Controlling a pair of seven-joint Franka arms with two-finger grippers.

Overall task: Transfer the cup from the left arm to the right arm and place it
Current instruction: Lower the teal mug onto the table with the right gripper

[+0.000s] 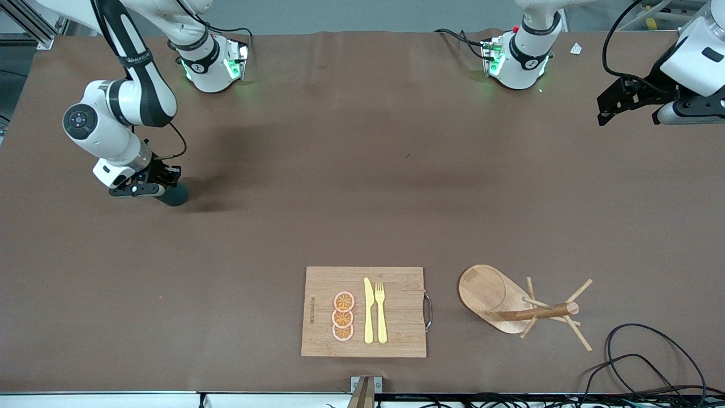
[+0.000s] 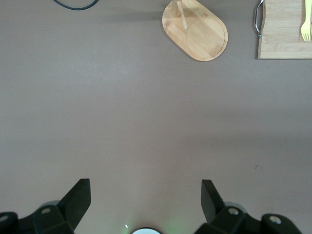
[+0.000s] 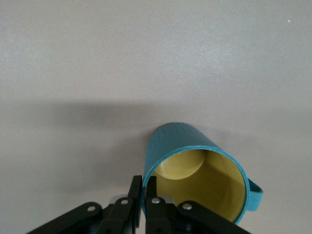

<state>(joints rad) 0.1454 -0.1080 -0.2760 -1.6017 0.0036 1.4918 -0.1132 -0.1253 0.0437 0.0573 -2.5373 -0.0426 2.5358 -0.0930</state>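
The table (image 1: 362, 170) wears a matt brown cloth-like cover, faintly creased. The cup (image 3: 195, 165) is teal outside with fine ribbing, smooth mustard yellow inside. The board (image 1: 396, 283) looks like pale bamboo with a shiny metal handle (image 1: 428, 310). The knife (image 1: 369, 311) and fork (image 1: 380, 314) look like yellow plastic. The rack (image 1: 487, 292) is bare wood.

High front camera faces robots; wrist cameras look down at table (image 1: 362, 187).
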